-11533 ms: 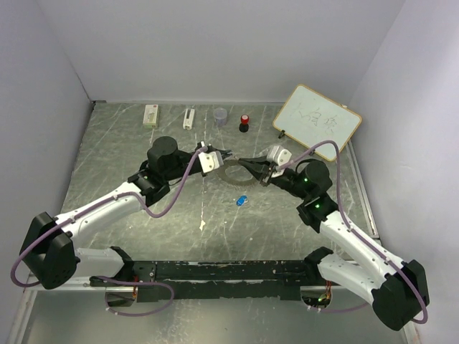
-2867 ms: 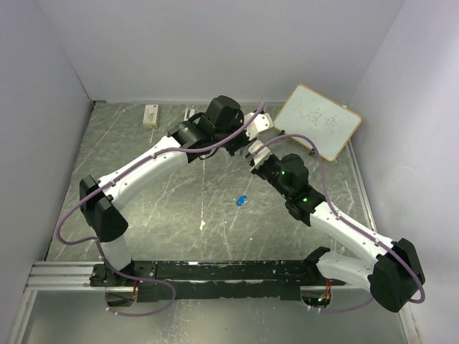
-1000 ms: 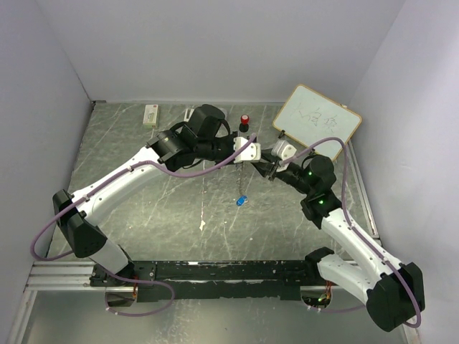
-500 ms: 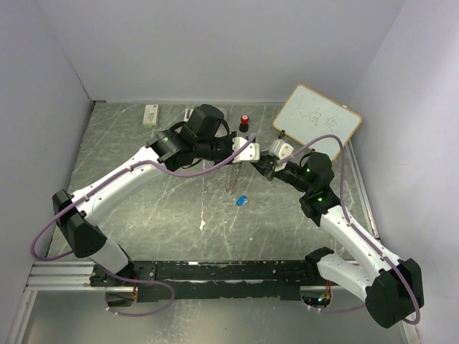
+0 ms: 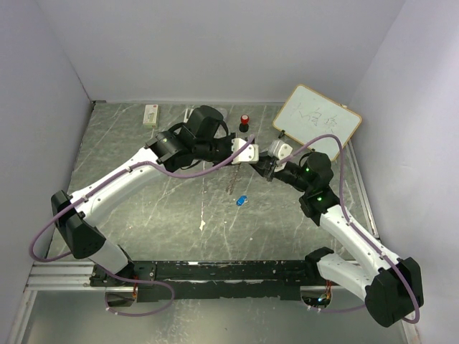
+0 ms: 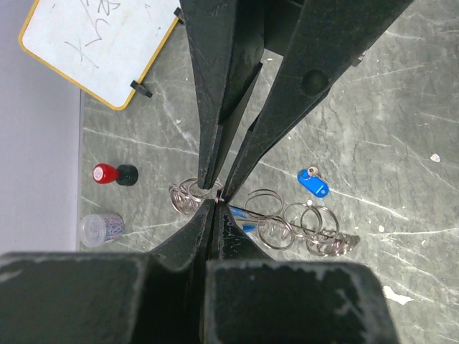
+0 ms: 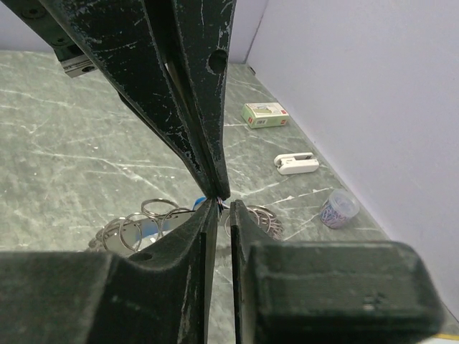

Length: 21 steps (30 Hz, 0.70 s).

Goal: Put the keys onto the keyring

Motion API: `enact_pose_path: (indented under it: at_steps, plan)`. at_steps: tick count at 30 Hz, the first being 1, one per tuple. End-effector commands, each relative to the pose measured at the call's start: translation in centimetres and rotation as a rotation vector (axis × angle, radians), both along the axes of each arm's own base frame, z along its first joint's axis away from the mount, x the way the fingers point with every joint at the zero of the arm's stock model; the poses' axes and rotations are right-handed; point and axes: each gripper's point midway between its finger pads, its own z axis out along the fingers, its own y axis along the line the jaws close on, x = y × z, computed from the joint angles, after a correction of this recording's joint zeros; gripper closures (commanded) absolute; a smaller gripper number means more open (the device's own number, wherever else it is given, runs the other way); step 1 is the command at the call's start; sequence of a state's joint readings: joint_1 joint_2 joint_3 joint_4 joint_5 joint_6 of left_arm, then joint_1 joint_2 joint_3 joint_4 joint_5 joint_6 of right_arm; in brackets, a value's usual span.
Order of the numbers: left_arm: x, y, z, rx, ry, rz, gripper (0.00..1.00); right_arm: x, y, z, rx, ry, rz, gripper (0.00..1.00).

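Hanging from the left gripper [image 7: 219,192], whose jaws are clenched on it, the keyring [image 6: 287,226] trails its loops, one blue key [image 6: 242,211] among them. The other blue key [image 6: 313,182] lies on the table [image 5: 143,179] beneath. The right gripper [image 7: 224,208] meets the left tip to tip, jaws almost together; whether they pinch the ring I cannot tell.

Left arm [image 5: 122,179]: stretched far forward, elbow raised, forearm angled toward the right.
Left gripper [image 5: 252,157]: held above the table, fingers pressed together, pinching a thin wire loop of the keyring [image 6: 287,226].
Right arm [image 5: 346,231]: extended forward, wrist turned leftward.
Right gripper [image 5: 262,165]: tip to tip with the left one, jaws drawn to a narrow slit; whether they gripped anything could not be told.
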<state>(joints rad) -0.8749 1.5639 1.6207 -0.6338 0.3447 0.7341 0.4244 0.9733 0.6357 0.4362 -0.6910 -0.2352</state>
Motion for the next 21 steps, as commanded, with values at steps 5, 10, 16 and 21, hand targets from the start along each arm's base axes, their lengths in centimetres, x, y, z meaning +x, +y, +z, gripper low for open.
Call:
enact_pose_path:
  at_steps: [5, 10, 16, 21]
  plan:
    - [-0.77, -0.47, 2.85, -0.082, -0.051, -0.043, 0.93, -0.43, -0.13, 0.35, 0.009, -0.004, 0.008, 0.82]
    - [-0.83, -0.51, 2.88, -0.084, -0.050, -0.047, 0.93, -0.41, -0.03, 0.15, 0.006, 0.000, 0.013, 0.85]
    - [-0.79, -0.51, 2.99, -0.089, -0.055, -0.045, 0.93, -0.38, 0.30, -0.05, 0.001, 0.011, 0.035, 0.88]
    - [-0.71, -0.52, 3.15, -0.093, -0.060, -0.043, 0.93, -0.29, 0.40, -0.28, -0.001, 0.023, 0.038, 0.95]
